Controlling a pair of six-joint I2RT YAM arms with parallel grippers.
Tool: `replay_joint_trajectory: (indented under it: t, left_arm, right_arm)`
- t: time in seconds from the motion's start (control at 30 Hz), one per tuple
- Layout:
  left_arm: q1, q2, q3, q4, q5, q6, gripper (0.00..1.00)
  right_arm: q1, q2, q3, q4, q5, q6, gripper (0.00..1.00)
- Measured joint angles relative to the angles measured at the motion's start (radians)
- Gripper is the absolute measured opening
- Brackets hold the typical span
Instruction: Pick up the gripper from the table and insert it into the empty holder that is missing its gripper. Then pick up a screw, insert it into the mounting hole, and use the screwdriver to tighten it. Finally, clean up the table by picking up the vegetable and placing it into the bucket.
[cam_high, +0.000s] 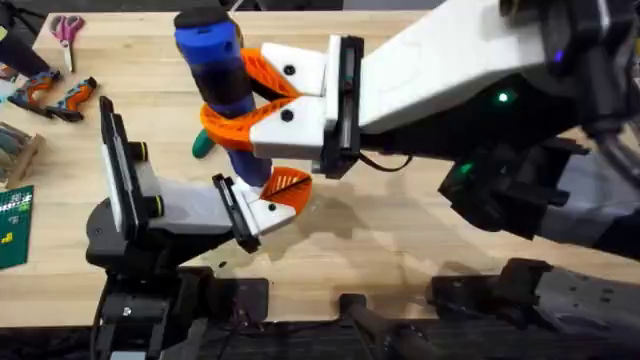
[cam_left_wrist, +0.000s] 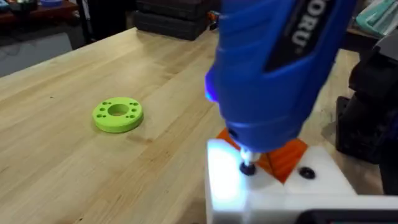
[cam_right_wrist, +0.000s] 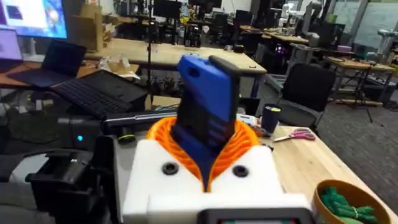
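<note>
My right gripper (cam_high: 240, 105) is shut on the blue screwdriver (cam_high: 215, 60), held upright between its orange pads (cam_right_wrist: 249, 146). In the left wrist view the screwdriver (cam_left_wrist: 273, 68) points down, its tip resting on a dark screw (cam_left_wrist: 247, 168) in the white holder (cam_left_wrist: 225, 186), lit by the tool's lamp. The orange gripper piece (cam_left_wrist: 283, 155) sits between the holder and its twin white block (cam_left_wrist: 323, 180). My left gripper (cam_high: 283, 195) lies low under the tool, its jaws close together. The dark green vegetable (cam_high: 203, 146) peeks out behind the screwdriver. The bucket (cam_right_wrist: 323, 186) holds green items.
A lime-green disc (cam_left_wrist: 118, 115) lies on the wooden table (cam_high: 400, 240). Scissors (cam_high: 67, 28) and orange-handled tools (cam_high: 55, 95) lie at the far left, with a green board (cam_high: 14, 225) at the left edge.
</note>
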Motion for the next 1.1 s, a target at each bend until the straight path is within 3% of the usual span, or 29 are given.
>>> replay_joint_trajectory:
  t: [0.3, 0.67, 0.7, 0.9, 1.1]
  left_arm:
    - [0.000, 0.000, 0.000, 0.000, 0.000, 0.000, 0.004]
    - [0.000, 0.000, 0.000, 0.000, 0.000, 0.000, 0.004]
    - [0.000, 0.000, 0.000, 0.000, 0.000, 0.000, 0.004]
    - [0.000, 0.000, 0.000, 0.000, 0.000, 0.000, 0.004]
    - [0.000, 0.000, 0.000, 0.000, 0.000, 0.000, 0.004]
  right_arm:
    - [0.000, 0.000, 0.004, 0.027, 0.000, 0.000, 0.027]
    - [-0.021, 0.000, 0.124, -0.006, -0.001, -0.027, 0.027]
    - [-0.046, 0.000, 0.161, -0.148, -0.001, -0.069, 0.027]
    - [-0.111, 0.000, 0.298, -0.606, 0.041, -0.289, 0.027]
    - [-0.189, 0.000, 0.362, -0.791, 0.228, -0.533, 0.027]
